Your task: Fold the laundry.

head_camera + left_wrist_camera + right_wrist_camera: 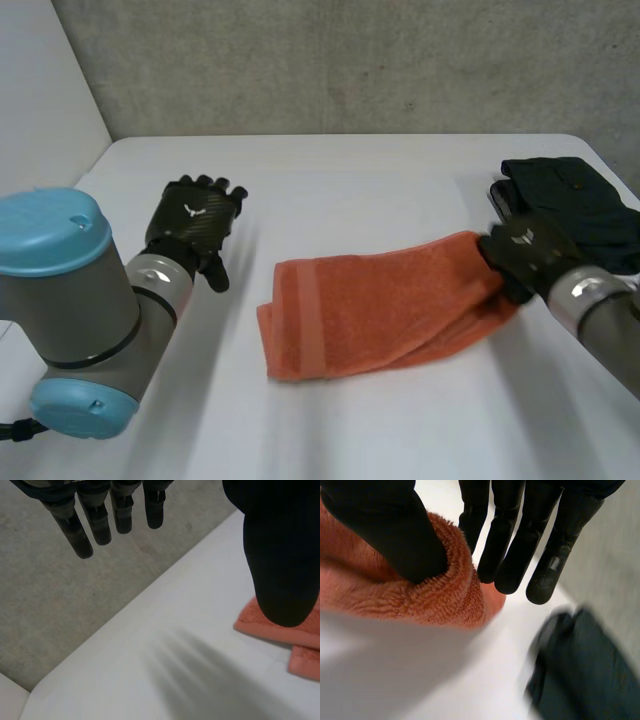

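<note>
An orange towel (370, 310) lies folded across the middle of the white table (380, 180), its long side running left to right. My right hand (525, 250) is at the towel's right end. In the right wrist view the thumb (385, 530) and fingers (510, 555) pinch a raised fold of the towel (420, 600): shut on it. My left hand (190, 225) hovers over bare table left of the towel, open, fingers (100, 525) straight and spread. Beyond its thumb (282, 555) lies the towel's left end (265, 627).
A dark garment (580, 200) lies bunched at the table's right side, just behind my right hand, and past its fingertips in the right wrist view (580, 665). A grey wall (350, 60) stands behind the table's far edge.
</note>
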